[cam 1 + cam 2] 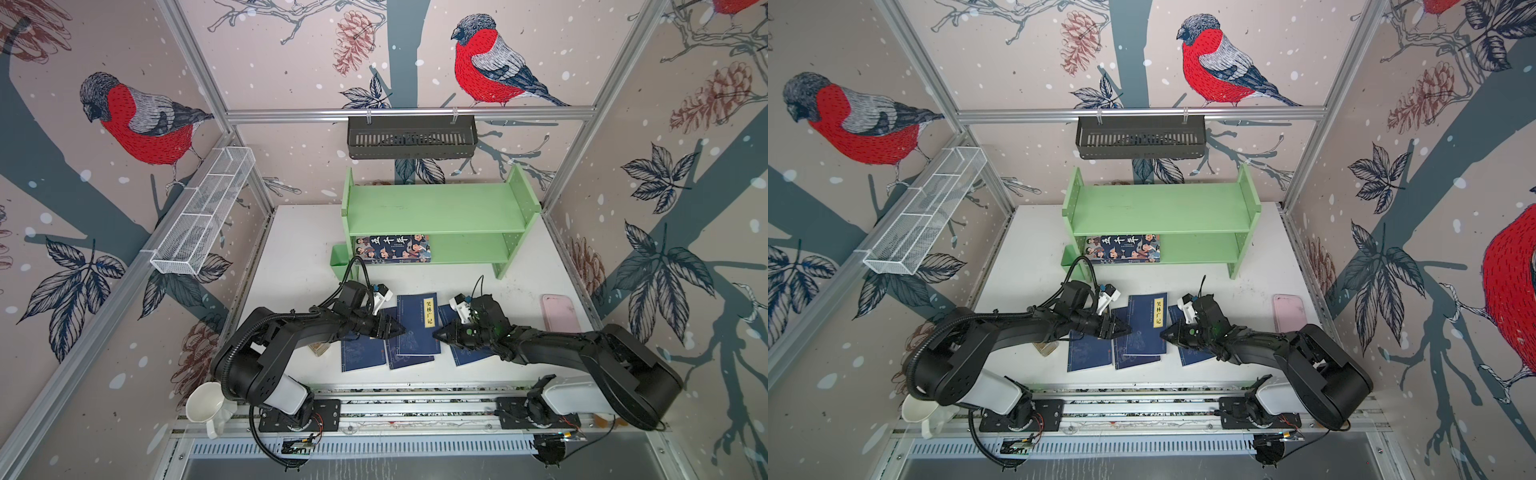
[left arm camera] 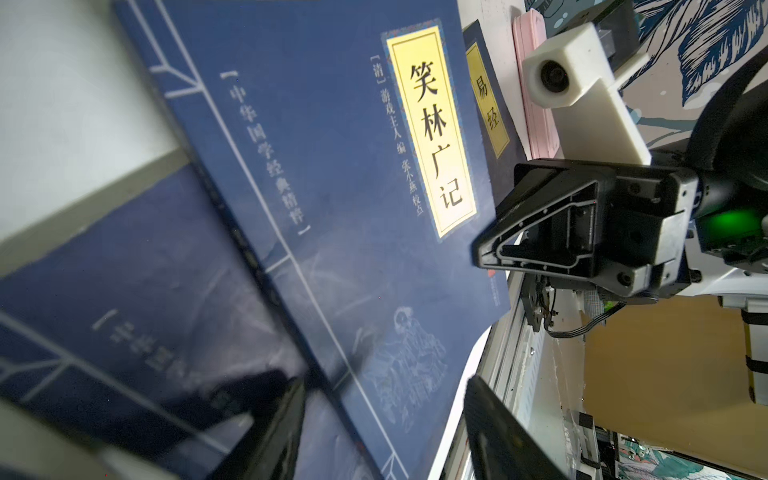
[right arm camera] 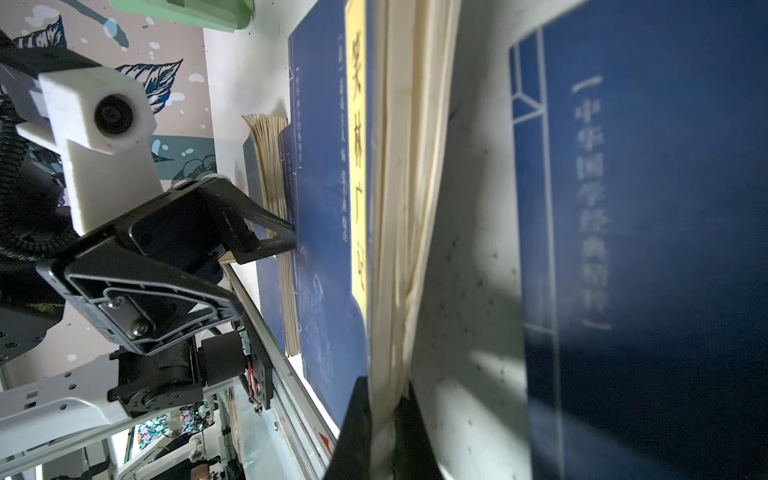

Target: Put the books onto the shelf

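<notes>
- Top book (image 1: 417, 328): navy, with a yellow label reading 笑林广记. White cover text reads 中华国学经典精粹. It lies on the table (image 1: 299, 257) between the two pincers, overlapping a second navy book (image 1: 405, 361).
- Right-hand navy book (image 2: 488, 104): yellow label reads 易经.
- Left-hand navy book (image 1: 361, 353): flat on the table, label hidden under the arm.
- Cartoon book (image 1: 392, 248): white title 五千年. It lies flat at the left end of the lower tier of the shelf (image 1: 436, 208).
- Right pincer (image 3: 384, 401): fingers closed tight on the page edge of the top book, with the cream pages pinched between them.
- Left pincer (image 1: 398, 330): jaws about half apart, gripping nothing. In the right wrist view one tip sits against the spine side of the top book.
- All four navy books are on the table in front of the shelf.
</notes>
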Robot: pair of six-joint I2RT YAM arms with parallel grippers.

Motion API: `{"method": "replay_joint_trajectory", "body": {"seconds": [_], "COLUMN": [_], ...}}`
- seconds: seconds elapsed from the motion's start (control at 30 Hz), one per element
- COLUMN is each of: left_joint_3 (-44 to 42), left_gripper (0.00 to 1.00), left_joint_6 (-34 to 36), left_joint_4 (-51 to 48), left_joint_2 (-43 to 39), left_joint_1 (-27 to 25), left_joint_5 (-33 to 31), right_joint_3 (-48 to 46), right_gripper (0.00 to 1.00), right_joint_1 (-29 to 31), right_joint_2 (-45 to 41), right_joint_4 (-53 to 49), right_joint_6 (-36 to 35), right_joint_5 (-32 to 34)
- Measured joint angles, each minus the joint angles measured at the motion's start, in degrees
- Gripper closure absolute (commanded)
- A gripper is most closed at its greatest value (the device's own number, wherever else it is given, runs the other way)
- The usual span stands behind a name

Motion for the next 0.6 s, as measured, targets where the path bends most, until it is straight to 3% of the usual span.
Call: {"method": "replay_joint_trajectory", "body": {"seconds": [0.3,0.6], "left_joint_3": [-0.2,-0.2], "left_gripper": [0.35,0.32], "left_joint_6": [1.4,1.5], "left_joint_4": [-0.7,-1.5], "left_joint_2": [-6.8,-17.0], "left_joint_1": [1.0,8.5], "left_joint_5": [-0.6,5.1], "right_joint_3": [2.0,4.2], "right_gripper": [0.99,1.00], "right_joint_1": [-1.5,-3.3], "right_joint_2": [-7.7,-17.2], "right_joint_4": [-7.9,-14.2], "right_joint_6": [-3.1,-7.6], "right_joint_5": [-0.1,-5.6]}}
